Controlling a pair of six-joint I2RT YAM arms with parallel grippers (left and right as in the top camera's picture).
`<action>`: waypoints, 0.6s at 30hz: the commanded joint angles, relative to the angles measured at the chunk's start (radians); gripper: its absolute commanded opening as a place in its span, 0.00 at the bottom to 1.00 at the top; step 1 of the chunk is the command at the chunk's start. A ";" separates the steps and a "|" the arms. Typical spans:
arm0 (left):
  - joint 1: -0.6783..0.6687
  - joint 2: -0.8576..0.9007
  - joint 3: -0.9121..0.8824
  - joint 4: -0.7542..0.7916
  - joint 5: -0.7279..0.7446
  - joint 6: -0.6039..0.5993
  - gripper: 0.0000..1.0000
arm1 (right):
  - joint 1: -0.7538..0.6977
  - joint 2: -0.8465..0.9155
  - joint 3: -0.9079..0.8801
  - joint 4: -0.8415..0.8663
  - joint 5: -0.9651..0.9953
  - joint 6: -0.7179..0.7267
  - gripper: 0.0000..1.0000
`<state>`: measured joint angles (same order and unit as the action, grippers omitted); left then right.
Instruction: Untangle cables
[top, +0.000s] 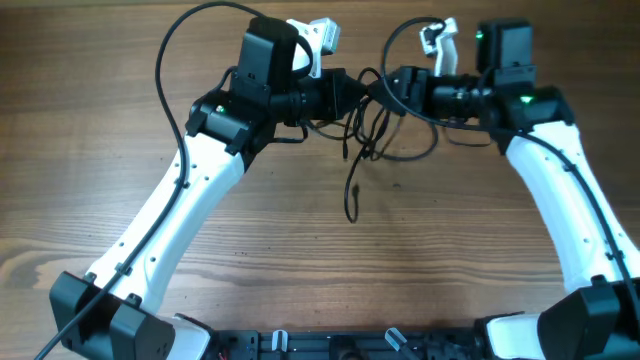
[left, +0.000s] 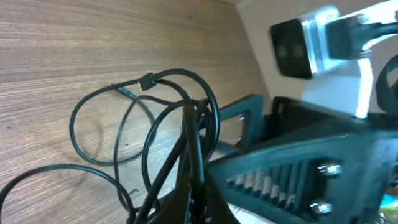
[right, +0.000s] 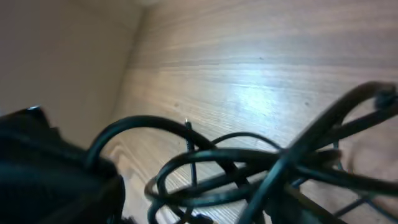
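The cables are a tangle of thin black cords held above the table between my two grippers at the far middle. One strand hangs down to the wood. My left gripper is shut on the bundle from the left. In the left wrist view its fingers pinch strands while loops with a small plug spread out beyond. My right gripper is closing on the bundle from the right. In the right wrist view its fingers sit in blurred loops.
The wooden table spreads out in front of the bundle. Thick black arm cables arc over each arm. The table's far edge and a pale wall lie just behind the grippers. The right gripper's body fills the left wrist view's right side.
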<state>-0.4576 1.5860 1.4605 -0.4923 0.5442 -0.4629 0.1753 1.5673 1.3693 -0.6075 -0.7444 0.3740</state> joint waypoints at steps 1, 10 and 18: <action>0.005 -0.008 0.000 0.041 0.104 -0.021 0.04 | 0.041 0.014 0.017 -0.014 0.245 0.227 0.64; 0.209 -0.119 0.000 0.023 0.237 -0.074 0.04 | -0.021 0.181 0.017 -0.074 0.372 0.298 0.20; 0.624 -0.204 0.000 -0.294 -0.055 -0.032 0.04 | -0.135 0.201 0.016 -0.114 0.348 -0.062 0.04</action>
<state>0.1207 1.4124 1.4425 -0.7292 0.6605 -0.5335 0.0742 1.7542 1.3956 -0.7025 -0.4641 0.5064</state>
